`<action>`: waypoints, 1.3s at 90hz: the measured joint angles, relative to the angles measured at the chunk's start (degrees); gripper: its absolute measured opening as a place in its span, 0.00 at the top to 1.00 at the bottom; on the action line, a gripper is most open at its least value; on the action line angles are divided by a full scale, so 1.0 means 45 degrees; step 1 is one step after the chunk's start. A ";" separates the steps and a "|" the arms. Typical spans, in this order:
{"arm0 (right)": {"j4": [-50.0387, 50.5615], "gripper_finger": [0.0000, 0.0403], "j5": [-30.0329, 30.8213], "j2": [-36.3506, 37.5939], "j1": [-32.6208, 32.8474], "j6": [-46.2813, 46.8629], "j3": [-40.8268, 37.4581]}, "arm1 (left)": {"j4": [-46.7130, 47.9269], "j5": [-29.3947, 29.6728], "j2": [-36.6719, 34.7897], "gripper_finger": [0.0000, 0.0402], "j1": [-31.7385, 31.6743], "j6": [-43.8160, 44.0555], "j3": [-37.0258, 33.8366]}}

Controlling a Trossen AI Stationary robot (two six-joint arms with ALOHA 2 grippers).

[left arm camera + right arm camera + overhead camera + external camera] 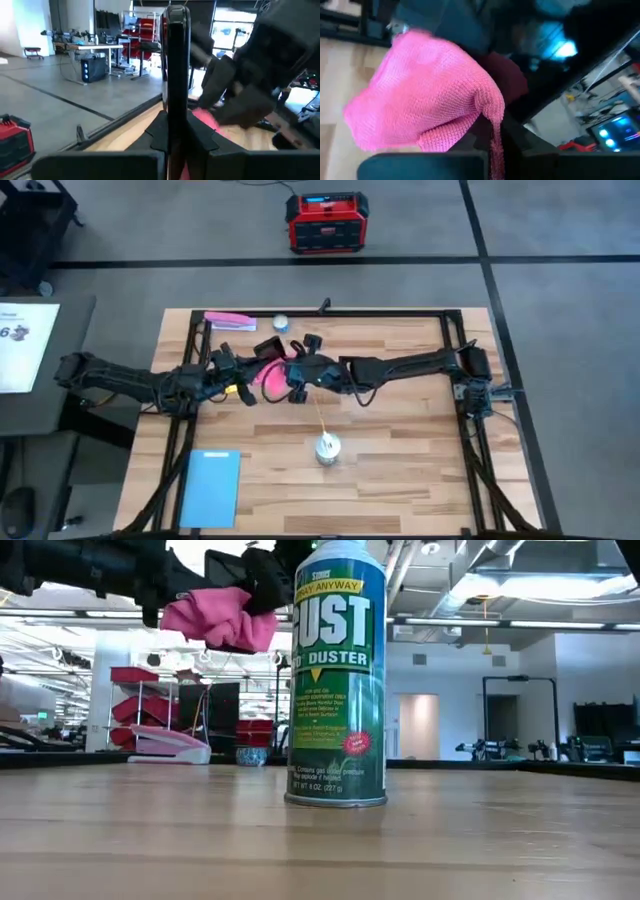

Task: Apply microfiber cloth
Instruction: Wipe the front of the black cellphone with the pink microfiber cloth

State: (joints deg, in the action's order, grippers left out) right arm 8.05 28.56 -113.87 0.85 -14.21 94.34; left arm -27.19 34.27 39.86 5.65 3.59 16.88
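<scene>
Both pincers meet above the counter (400, 470).
My right pincer (293, 376) grips the pink cloth (270, 372); my left pincer (244, 372) grips an upright black phone (176, 75).

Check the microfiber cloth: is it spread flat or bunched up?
Bunched. The microfiber cloth hangs crumpled in the air, above the table.

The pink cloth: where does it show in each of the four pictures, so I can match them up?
High view: microfiber cloth at mid-table, between the two grippers.
Low view: bunched at upper left, held up in the air beside the duster can.
Left wrist view: low centre, behind a dark upright slab.
Right wrist view: fills the left half.
Shared landmark: the wooden table.
</scene>
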 joint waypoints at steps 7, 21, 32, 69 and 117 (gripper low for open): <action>-0.0091 1.00 -0.0012 -0.0284 -0.0006 0.0131 0.0006 | -0.0003 -0.0017 -0.0001 0.97 0.0000 -0.0027 0.0020; -0.0240 1.00 -0.0050 -0.0337 -0.0115 -0.0342 -0.0027 | 0.0061 -0.0027 -0.0017 0.97 0.0000 0.0105 0.0054; -0.0230 1.00 -0.0055 -0.0256 -0.0384 -0.0566 0.0177 | 0.0162 0.0103 0.0075 0.97 -0.0010 0.0276 0.0063; 0.0526 1.00 -0.0093 -0.0166 -0.0414 -0.0306 0.1070 | 0.0203 -0.0114 0.0172 0.97 -0.0010 0.0267 0.0056; 0.0994 1.00 0.0881 -0.0068 -0.0220 -0.0598 0.1144 | 0.3068 0.0080 0.0170 0.98 0.0056 0.1886 0.0039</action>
State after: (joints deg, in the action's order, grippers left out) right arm 12.52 32.52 -114.18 -0.14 -16.90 99.49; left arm -13.38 34.63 40.62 5.90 12.07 17.06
